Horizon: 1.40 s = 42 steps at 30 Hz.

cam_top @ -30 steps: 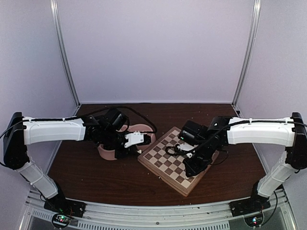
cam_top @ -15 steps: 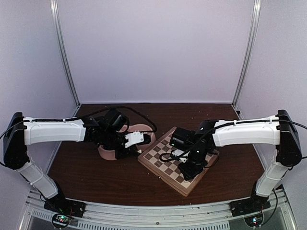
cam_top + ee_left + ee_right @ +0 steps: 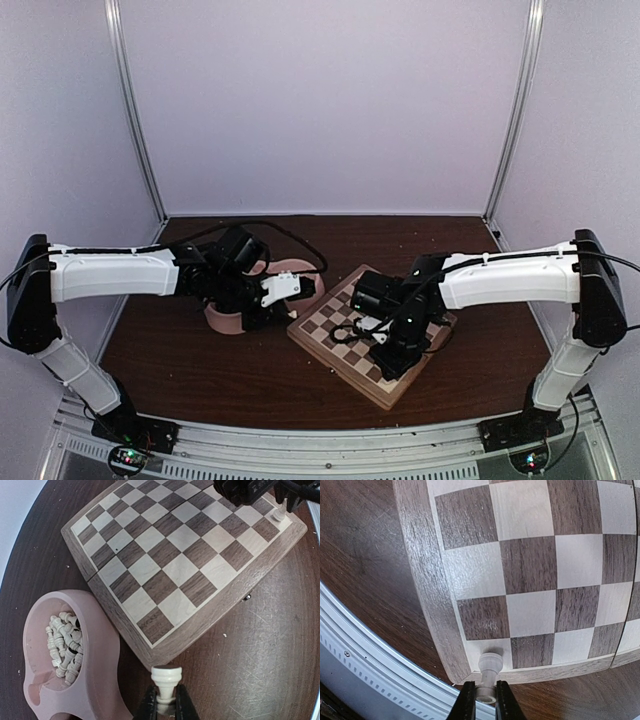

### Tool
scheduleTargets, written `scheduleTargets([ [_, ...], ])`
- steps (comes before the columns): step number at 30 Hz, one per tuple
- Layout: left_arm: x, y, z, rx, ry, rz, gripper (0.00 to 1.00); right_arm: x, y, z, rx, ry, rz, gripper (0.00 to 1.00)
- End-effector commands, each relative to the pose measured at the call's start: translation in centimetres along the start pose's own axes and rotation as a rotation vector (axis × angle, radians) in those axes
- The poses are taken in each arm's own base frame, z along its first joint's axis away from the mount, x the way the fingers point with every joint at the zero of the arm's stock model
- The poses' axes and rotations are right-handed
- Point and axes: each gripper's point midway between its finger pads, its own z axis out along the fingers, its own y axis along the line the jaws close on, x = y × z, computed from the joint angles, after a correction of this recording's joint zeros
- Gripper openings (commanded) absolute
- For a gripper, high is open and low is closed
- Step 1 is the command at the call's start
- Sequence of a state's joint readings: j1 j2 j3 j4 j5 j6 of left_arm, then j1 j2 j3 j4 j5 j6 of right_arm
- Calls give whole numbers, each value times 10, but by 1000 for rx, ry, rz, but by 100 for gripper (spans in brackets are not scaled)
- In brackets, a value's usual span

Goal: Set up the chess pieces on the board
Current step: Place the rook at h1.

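Left tool (image 3: 165,703) clenched on a small cream-white turned chess piece (image 3: 165,677), flat top, narrow neck, upright, over dark brown wooden table (image 3: 260,645) just off the square tan-and-brown checkered wooden board (image 3: 185,555), which sits diagonal, right of table ctr. Right tool (image 3: 482,700) grips a matching cream piece (image 3: 490,665) at light corner square nearest table's near edge. Pink bowl-shaped dish (image 3: 102,645), just beside board's left side, holds heap of cream pieces (image 3: 62,645).

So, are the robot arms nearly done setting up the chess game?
Barely started. No piece stands free on the board yet. The right gripper holds a cream piece at a corner square. The left gripper holds a second piece beside the board. Many loose pieces wait in the pink dish.
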<state>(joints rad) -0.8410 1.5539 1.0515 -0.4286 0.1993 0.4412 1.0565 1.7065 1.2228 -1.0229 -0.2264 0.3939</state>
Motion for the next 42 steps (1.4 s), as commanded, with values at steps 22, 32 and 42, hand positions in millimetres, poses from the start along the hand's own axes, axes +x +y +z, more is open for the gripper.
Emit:
scheduleTargets([
  [22,-11,-4,0,24,-52,-9,0,4,-2,4,31,10,-20,29],
  [32,-12,-4,-1,25,-56,-12,0,4,-2,5,31,7,-24,27],
  [42,-13,-6,1,43,-57,-14,0,5,0,8,18,7,-26,23],
])
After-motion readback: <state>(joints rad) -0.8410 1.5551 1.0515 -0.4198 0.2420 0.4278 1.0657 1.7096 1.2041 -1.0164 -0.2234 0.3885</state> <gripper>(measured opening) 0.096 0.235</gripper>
